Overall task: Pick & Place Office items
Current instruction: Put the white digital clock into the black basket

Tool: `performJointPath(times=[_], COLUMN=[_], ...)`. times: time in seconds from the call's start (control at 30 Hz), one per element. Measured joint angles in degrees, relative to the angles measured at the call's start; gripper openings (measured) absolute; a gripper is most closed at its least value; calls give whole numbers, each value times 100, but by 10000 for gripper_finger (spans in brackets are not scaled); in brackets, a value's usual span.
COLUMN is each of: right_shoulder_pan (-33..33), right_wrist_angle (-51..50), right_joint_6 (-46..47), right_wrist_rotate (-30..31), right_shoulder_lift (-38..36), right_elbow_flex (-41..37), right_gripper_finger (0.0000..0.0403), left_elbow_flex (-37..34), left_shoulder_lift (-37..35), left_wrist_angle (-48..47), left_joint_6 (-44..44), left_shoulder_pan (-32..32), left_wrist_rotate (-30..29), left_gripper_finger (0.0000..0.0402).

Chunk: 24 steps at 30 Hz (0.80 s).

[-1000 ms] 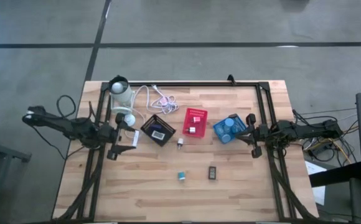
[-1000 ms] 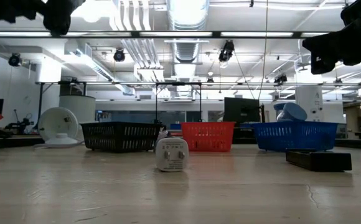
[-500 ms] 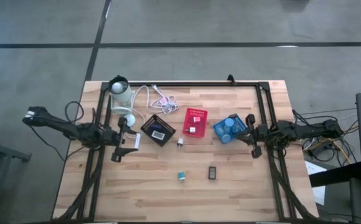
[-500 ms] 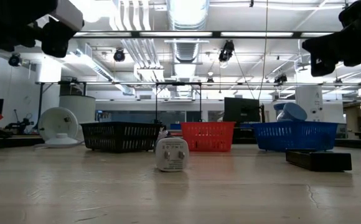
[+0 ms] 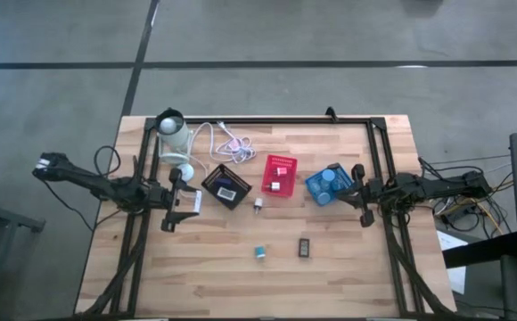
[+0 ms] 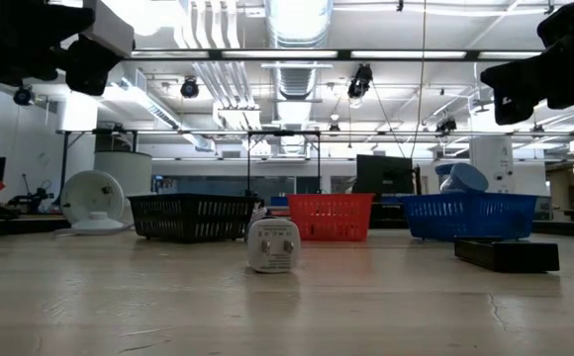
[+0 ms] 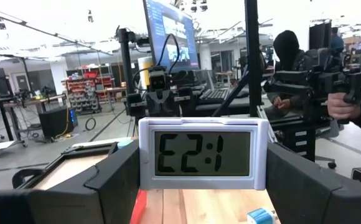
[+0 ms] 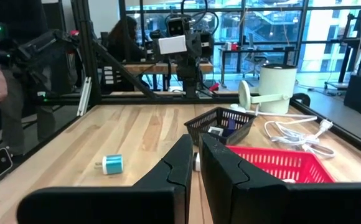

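over the table's left side, the left gripper point(image 5: 185, 202) has lowered a white clock point(image 7: 198, 154), clamped wide between its fingers, beside the black bin point(image 5: 225, 186); drop looks next. right gripper point(image 5: 363, 193) waits closed, empty, beside the blue bin point(image 5: 326, 185).

3 mesh bins: black point(image 5: 226, 185), red point(image 5: 279, 176), blue point(image 5: 328, 185). 3 loose items on the table: white block point(image 5: 258, 206), teal block point(image 5: 260, 254), black block point(image 5: 303, 247). 1 lamp point(image 5: 175, 134). 1 white cable point(image 5: 225, 140). 1 digital clock point(image 7: 203, 154). 2 arms.
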Motion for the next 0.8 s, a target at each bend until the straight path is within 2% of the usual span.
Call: performJointPath(times=[0.4, 0.5, 0.63, 0.8], right_shoulder_pan=[0, 0, 0, 0], right_wrist_angle=[2, 4, 14, 20], right_joint_6=[-39, -28, -4, -3], right_wrist_rotate=[0, 0, 0, 2], right_shoulder_lift=[-2, -2, -2, -2], right_elbow_flex=[0, 0, 0, 0], right_gripper_finger=[29, 29, 29, 29], left_elbow_flex=[-1, 45, 303, 1041], left_shoulder_lift=[-55, -58, -56, -4], left_wrist_angle=[4, -1, 1, -270], left_joint_6=[-104, -414, -391, -92], left_shoulder_pan=[0, -1, -2, -2], left_wrist_rotate=[-31, -286, -570, -1137], left_gripper_finger=[291, 291, 291, 291])
